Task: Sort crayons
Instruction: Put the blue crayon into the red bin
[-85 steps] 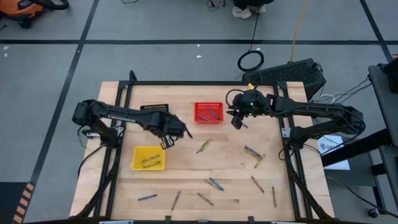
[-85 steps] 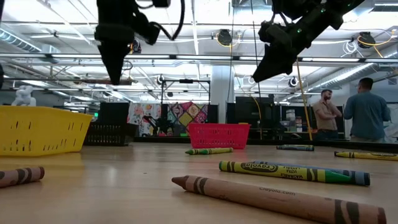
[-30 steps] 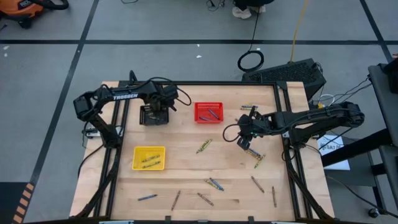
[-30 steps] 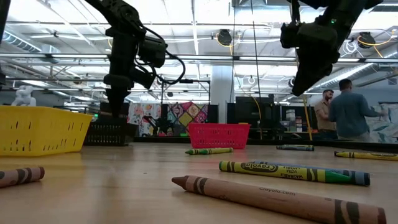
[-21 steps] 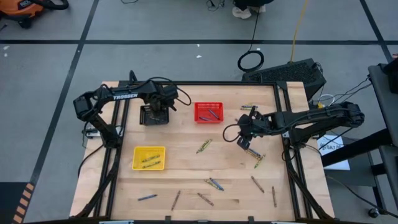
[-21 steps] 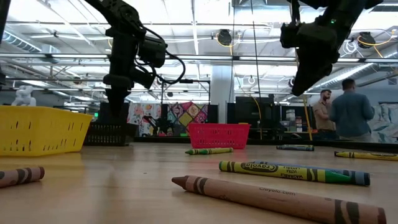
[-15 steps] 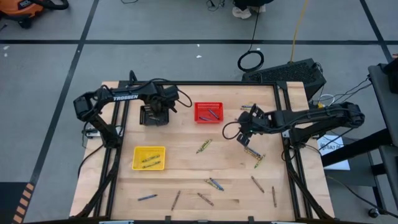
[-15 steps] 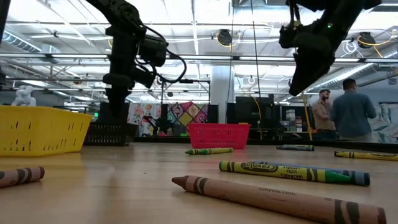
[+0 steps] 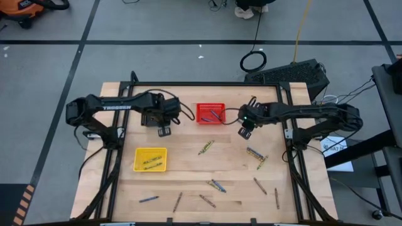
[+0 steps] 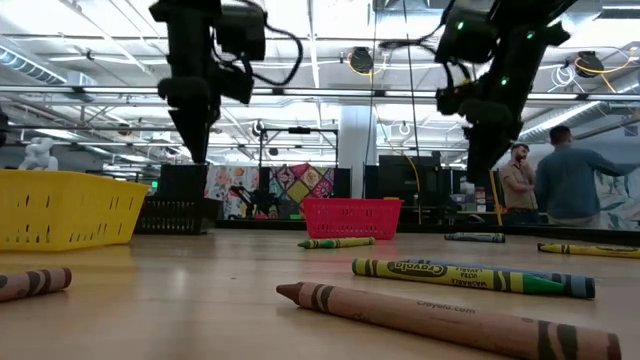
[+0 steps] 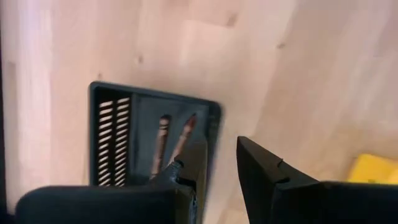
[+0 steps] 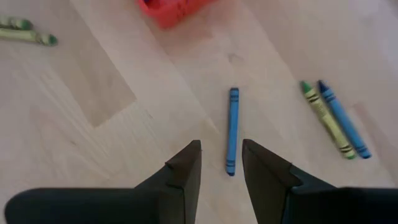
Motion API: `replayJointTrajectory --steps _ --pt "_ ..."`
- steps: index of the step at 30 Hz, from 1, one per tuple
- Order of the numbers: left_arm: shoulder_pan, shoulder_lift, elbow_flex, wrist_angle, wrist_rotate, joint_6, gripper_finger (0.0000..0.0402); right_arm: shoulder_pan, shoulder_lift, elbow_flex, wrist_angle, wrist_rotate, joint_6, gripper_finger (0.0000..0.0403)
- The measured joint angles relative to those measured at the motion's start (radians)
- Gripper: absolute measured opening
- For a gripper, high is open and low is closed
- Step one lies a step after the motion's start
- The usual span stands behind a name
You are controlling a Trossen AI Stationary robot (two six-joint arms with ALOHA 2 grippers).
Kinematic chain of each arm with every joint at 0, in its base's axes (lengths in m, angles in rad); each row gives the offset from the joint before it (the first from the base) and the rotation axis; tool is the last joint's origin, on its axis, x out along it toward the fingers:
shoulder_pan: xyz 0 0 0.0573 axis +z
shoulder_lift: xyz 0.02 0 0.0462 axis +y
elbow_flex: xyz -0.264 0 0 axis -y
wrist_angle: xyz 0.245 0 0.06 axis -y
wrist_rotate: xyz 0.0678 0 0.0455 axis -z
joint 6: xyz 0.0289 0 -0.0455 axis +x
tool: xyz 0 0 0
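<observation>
Both arms hang above the wooden table (image 9: pixel 188 169), nothing held.

I see my left gripper (image 11: pixel 221 163) spread empty over the black mesh basket (image 11: pixel 118 134) holding two brown crayons (image 11: pixel 163 137); my right gripper (image 12: pixel 221 158), jaws apart, hovers above a loose blue paper-wrapped crayon (image 12: pixel 232 130) near the red mesh basket (image 9: pixel 210 113). Other crayons lie scattered.

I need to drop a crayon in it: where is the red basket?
In the high view, the red basket sits mid-table toward the far edge, between the left gripper and the right gripper.
</observation>
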Motion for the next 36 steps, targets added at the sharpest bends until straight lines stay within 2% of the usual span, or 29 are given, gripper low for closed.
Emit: replayJointTrajectory --steps 9,18,36 --pt "-0.177 -0.062 0.000 0.000 0.009 -0.130 0.0080 -0.134 0.127 0.000 0.047 -0.125 -0.117 0.0105" --pt "-0.341 -0.066 0.000 -0.001 0.027 -0.271 0.0080 -0.188 0.221 0.000 0.056 -0.156 -0.181 0.0105" --pt "-0.529 -0.066 0.000 0.002 0.027 -0.498 0.0080 -0.256 0.331 0.001 0.139 -0.206 -0.266 0.0105"
